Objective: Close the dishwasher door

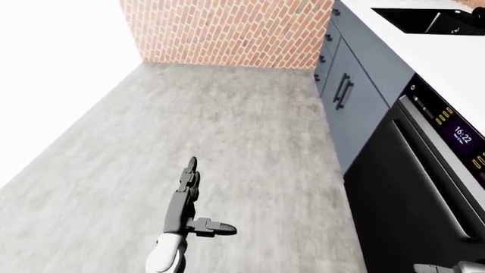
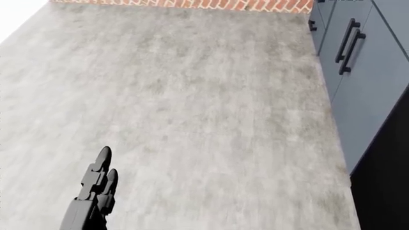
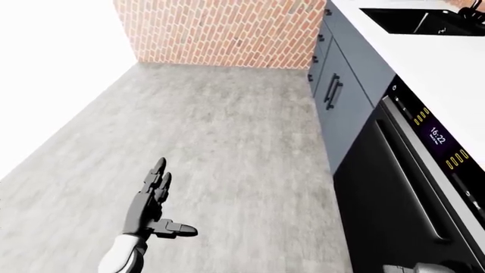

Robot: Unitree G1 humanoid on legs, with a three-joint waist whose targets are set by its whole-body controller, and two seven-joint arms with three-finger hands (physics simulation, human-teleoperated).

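Note:
A black appliance point(image 1: 402, 199) fills the lower right of the left-eye view. It has a long bar handle point(image 1: 429, 170) and a lit clock display point(image 1: 462, 135). Its door lies flush with the cabinets; I cannot tell whether it is the dishwasher. My left hand point(image 1: 198, 196) hangs over the grey floor point(image 2: 192, 96), well left of the appliance. Its fingers are stretched out, its thumb is spread, and it holds nothing. Of the right arm, only a pale sliver point(image 1: 447, 267) shows at the bottom edge; the hand itself is mostly out of sight.
Grey-blue cabinets point(image 1: 356, 105) with black bar handles point(image 1: 343, 91) run along the right, under a white counter point(image 1: 455, 62) with a black sink point(image 1: 425, 20). A red brick wall point(image 1: 227, 31) closes the top of the view.

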